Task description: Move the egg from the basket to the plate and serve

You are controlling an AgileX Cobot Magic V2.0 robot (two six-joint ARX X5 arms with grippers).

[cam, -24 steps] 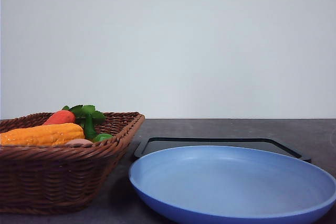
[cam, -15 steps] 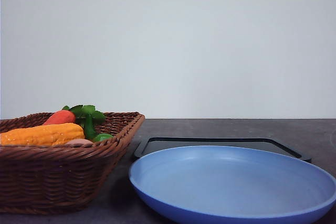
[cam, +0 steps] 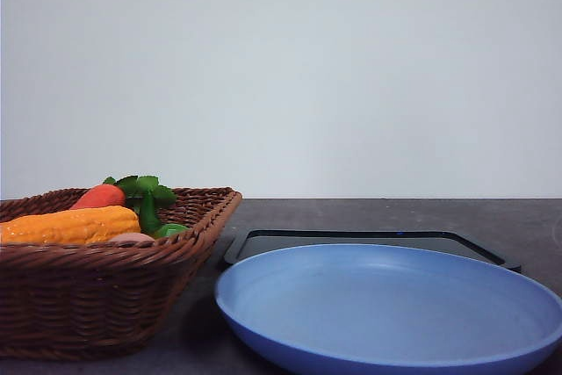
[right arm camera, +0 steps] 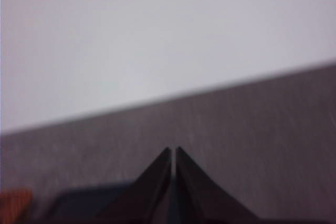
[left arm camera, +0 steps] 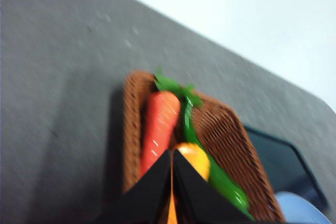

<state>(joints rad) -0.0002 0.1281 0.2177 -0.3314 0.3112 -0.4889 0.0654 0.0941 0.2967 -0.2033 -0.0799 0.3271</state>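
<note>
Item: left gripper [left arm camera: 172, 153]. Fingers pressed together tip to tip, nothing held between them. Poised over the basket [cam: 105, 305], tips above the near end of the corn cob [left arm camera: 193, 160].

Item: right gripper [right arm camera: 172, 150]. Fingers closed to a thin seam, empty. Dark table [right arm camera: 262, 145] ahead of the tips; corner of the black tray [right arm camera: 84, 203] just below and to one side of them; view blurred.

Item: basket, brown wicker, braided rim. Contents beyond the left gripper's tips: carrot [left arm camera: 159, 127] lying lengthwise beside the corn cob, leafy green top [left arm camera: 173, 86] at the far end, long green vegetable [left arm camera: 220, 182] along the wall nearer the tray.

Item: egg [cam: 132, 237]. Pinkish sliver showing at the basket rim, under the corn cob in the front view; mostly hidden; in the basket, apart from both grippers.

Item: plate [cam: 391, 309], light blue, bare, just beside the basket, in front of the tray
</note>
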